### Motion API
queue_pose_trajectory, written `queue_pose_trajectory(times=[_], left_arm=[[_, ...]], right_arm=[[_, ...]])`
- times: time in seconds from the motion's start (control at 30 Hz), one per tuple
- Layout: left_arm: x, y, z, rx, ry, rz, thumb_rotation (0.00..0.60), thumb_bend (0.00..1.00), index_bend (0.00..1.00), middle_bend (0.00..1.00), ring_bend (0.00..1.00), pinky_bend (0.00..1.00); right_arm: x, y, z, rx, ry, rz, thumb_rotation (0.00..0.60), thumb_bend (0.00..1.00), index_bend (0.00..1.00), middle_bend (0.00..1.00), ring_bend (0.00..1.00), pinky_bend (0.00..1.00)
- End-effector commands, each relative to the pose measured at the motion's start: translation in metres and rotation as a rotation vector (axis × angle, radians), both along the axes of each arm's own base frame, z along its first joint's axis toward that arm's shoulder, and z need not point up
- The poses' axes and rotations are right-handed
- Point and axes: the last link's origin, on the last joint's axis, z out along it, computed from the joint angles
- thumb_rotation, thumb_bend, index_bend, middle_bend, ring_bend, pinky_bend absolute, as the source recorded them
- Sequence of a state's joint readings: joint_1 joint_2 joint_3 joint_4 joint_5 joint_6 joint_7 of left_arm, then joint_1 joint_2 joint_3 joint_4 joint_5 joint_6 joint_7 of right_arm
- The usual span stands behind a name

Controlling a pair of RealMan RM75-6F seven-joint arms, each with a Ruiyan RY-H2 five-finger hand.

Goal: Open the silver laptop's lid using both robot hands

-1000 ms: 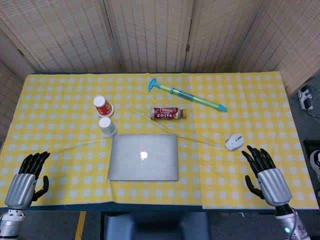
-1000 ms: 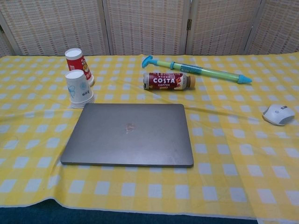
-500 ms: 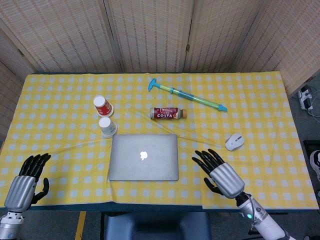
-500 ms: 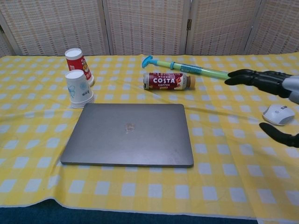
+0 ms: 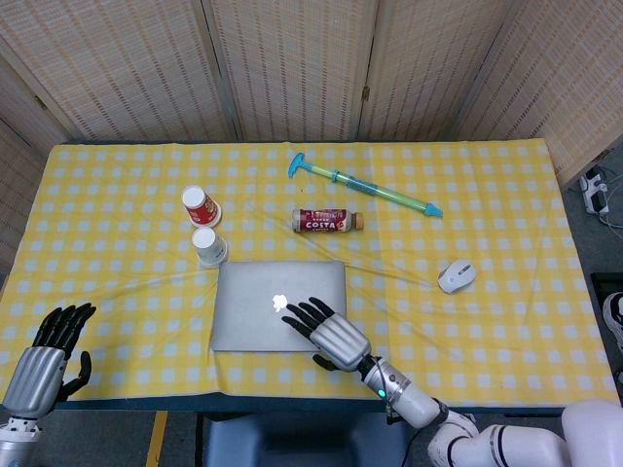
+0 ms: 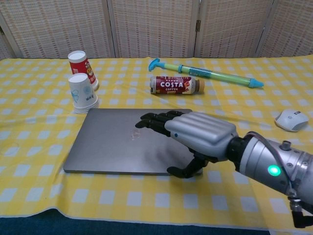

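The silver laptop (image 5: 263, 298) (image 6: 112, 142) lies closed and flat at the front middle of the table. My right hand (image 5: 329, 333) (image 6: 195, 133) hovers over the laptop's front right part, fingers spread and pointing left across the lid, thumb down near the front edge; whether it touches the lid I cannot tell. It holds nothing. My left hand (image 5: 44, 354) is at the table's front left corner, fingers apart, empty, far from the laptop. The chest view does not show it.
Two paper cups (image 5: 201, 207) (image 6: 83, 93) stand just beyond the laptop's far left corner. A Costa bottle (image 5: 328, 221) (image 6: 176, 84) lies behind the laptop, a green-blue water pump toy (image 5: 365, 188) (image 6: 205, 73) further back, a white mouse (image 5: 457, 276) (image 6: 291, 119) to the right.
My right hand has swept left from beside the mouse to above the laptop's front right part. The left hand has stayed almost where it was. The laptop stays closed.
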State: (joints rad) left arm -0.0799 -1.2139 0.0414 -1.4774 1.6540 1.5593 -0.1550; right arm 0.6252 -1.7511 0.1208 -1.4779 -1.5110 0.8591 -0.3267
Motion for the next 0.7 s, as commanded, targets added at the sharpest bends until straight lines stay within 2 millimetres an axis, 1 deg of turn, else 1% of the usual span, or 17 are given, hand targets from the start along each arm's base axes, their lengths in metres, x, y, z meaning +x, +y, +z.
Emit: queue_pose_trajectory(times=[0.03,0.23,0.33,0.47,0.7], left_arm=[[-0.002,-0.001,0.0,0.001,-0.004,0.004,0.6,0.74,0.1,0.12,0.08,0.0],[-0.004,-0.001,0.0,0.0,-0.008,0.004,0.6,0.74,0.1,0.12,0.08,0.0],[-0.005,-0.001,0.0,0.0,-0.008,0.005,0.6,0.74,0.1,0.12,0.08,0.0],[-0.007,0.0,0.0,0.0,-0.009,0.011,0.6,0.74,0.1,0.12,0.08,0.0],[-0.011,0.0,0.0,0.002,-0.011,0.022,0.6,0.74,0.1,0.12,0.08,0.0]], right_arm=[[0.016,-0.005,-0.021,0.019,0.014,0.013,0.6,0.38,0.0,0.0,0.0,0.0],[0.033,-0.007,-0.046,0.034,0.027,0.027,0.6,0.38,0.0,0.0,0.0,0.0],[0.038,-0.009,-0.053,0.032,0.029,0.03,0.6,0.38,0.0,0.0,0.0,0.0],[0.043,-0.012,-0.06,0.03,0.033,0.026,0.6,0.38,0.0,0.0,0.0,0.0],[0.048,-0.018,-0.064,0.008,0.046,0.034,0.6,0.38,0.0,0.0,0.0,0.0]])
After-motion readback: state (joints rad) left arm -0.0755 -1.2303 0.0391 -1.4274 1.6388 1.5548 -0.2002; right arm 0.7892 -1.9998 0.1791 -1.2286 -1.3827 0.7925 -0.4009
